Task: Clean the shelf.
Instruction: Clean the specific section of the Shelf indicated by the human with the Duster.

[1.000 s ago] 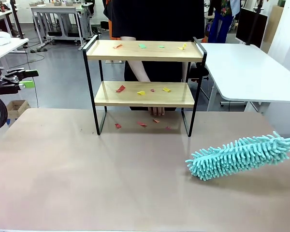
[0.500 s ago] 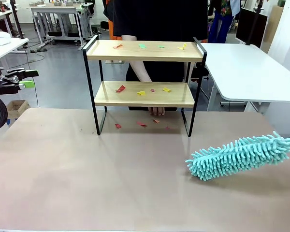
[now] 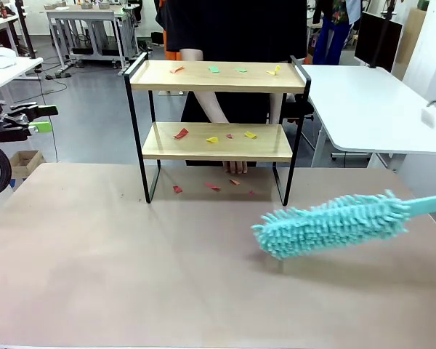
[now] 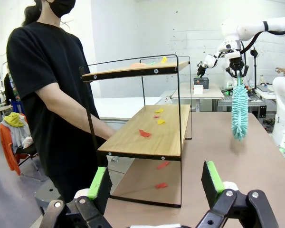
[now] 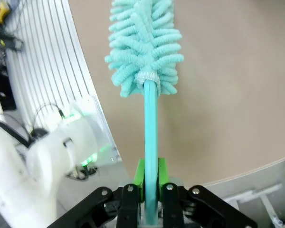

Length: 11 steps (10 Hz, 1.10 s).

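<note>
The shelf [image 3: 218, 76] stands on the far half of the table [image 3: 131, 276], near the middle and close to the edge where a person [image 4: 52, 95] in a black top stands right behind it. Paper scraps [image 3: 212, 139] lie on both boards: red, green and yellow on the top one, red and yellow on the lower one. A few more red ones sit on the table between the shelf's legs. The person's hand [image 3: 236, 166] shows just under the lower board at the table's far edge, fingers pointing down; I cannot tell whether it grips anything. The right gripper [image 5: 151, 178] is clamped on the handle of a teal duster [image 5: 145, 42], green pads pressed against the thin stick on both sides. In the front view the duster [image 3: 327, 224] comes in from the right edge, its fluffy head slanting down and to the left, with a shadow on the table beneath it. It is well apart from the shelf, on the near right. From the left wrist the shelf [image 4: 149, 133] is seen side-on, with the duster [image 4: 239, 111] hanging head-down from the right gripper [image 4: 236, 71] beyond it. The left gripper [image 4: 154, 183] holds nothing — its fingers are spread wide. In the front view it [image 3: 45, 118] sits off the table's left side, away from the shelf.
</note>
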Available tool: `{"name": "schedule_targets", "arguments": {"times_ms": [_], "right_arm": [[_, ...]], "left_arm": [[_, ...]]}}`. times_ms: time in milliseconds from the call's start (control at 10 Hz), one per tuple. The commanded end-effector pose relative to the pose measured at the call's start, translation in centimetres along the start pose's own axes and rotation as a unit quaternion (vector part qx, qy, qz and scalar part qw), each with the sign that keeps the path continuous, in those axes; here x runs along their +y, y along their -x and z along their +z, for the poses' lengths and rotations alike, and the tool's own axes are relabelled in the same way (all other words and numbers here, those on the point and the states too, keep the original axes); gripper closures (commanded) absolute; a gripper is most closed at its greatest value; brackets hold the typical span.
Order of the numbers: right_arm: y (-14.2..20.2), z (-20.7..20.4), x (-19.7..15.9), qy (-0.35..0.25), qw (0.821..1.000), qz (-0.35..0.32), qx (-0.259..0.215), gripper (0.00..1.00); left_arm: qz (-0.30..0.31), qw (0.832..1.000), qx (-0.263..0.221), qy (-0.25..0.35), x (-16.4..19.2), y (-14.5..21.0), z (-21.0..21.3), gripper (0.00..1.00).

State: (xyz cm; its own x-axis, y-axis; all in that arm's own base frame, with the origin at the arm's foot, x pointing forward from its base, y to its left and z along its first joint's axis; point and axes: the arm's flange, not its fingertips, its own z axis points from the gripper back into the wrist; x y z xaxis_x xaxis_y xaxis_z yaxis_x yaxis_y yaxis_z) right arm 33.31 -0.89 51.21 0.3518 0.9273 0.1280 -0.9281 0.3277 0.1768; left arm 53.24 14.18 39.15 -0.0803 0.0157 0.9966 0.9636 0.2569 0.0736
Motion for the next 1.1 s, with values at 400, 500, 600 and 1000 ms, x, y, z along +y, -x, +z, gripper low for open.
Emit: {"name": "schedule_targets", "arguments": {"times_ms": [400,500,600,1000], "right_arm": [[-12.6,-5.3,4.1,-0.005,0.989,-0.129,-0.069,0.87],[-14.7,-6.7,4.3,-0.012,0.983,-0.152,-0.098,0.87],[-16.1,-7.8,4.5,-0.009,0.98,-0.157,-0.124,0.87],[-16.0,-7.7,4.7,-0.017,0.982,-0.152,-0.11,0.87]], "left_arm": [[-0.006,1.0,0.001,0.002,-0.1,-0.2,0.0,0.0],[-0.006,1.0,0.001,0.002,-0.1,-0.2,0.0,0.0],[-0.006,1.0,0.001,0.002,-0.1,-0.2,0.0,0.0],[-0.006,1.0,0.001,0.002,-0.1,-0.2,0.0,0.0]]}}
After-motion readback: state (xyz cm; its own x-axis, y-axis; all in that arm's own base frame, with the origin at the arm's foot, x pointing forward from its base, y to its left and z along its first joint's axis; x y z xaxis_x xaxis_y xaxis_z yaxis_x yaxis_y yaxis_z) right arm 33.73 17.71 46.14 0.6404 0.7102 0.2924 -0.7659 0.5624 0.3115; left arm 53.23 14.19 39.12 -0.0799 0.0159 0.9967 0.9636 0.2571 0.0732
